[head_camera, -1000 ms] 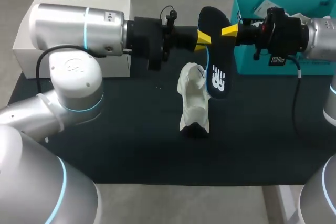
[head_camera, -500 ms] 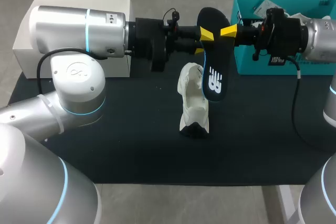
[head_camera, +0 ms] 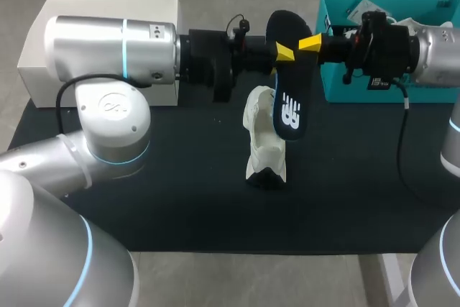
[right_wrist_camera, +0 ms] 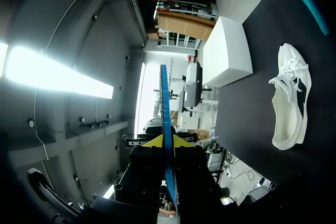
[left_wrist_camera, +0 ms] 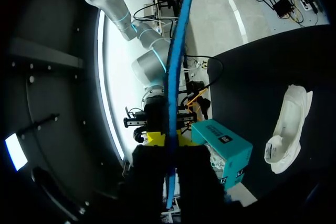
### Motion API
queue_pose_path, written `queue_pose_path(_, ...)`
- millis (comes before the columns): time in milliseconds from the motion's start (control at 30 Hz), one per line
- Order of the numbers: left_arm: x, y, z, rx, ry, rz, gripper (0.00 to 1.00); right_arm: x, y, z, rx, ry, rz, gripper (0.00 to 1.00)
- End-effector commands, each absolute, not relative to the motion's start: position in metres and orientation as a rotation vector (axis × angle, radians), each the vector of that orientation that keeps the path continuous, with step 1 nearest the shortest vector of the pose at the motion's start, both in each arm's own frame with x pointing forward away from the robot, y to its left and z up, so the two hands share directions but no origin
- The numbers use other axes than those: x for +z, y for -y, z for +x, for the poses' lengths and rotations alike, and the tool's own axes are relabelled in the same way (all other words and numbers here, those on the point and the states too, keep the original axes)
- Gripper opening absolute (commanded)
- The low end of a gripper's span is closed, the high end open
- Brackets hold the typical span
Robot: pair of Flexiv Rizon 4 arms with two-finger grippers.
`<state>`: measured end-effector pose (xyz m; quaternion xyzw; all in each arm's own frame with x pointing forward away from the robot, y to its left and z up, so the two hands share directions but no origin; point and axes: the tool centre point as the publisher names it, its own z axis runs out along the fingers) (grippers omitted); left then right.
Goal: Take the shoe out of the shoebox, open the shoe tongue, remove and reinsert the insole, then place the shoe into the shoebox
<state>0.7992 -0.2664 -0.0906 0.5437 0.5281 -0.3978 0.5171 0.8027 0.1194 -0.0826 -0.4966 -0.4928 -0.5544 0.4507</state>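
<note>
We hold the insole (dark navy, blue-edged, a white logo on its face) in the air over the counter's middle. Our left hand is closed on it near its far end, and our right hand pinches it there too. Under its lower end the white shoe lies on the black counter. The teal shoebox stands at the far right corner, a white box at the far left.

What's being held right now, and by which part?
The insole, lying roughly flat: the right gripper is shut on its two faces near the end away from the shoe. The left gripper also grips it.
</note>
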Motion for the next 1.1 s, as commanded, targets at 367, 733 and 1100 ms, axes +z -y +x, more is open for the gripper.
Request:
queue_pose_path(367,-0.095,0.254,0.795,-1.025,-1.397,1.250,0.00,-0.080,-0.099,0.786,-1.362,1.234,-1.323,1.00)
queue_pose_path(733,-0.104,0.247,0.786,-1.076,-1.443,1.132,0.00,-0.066,-0.061,0.759,-1.312,1.278,-1.491,1.00)
queue_pose_path(1100,-0.089,0.256,0.782,-1.137,-1.396,1.121,0.00,-0.072,-0.028,0.734,-1.108,1.481,-1.475,1.00)
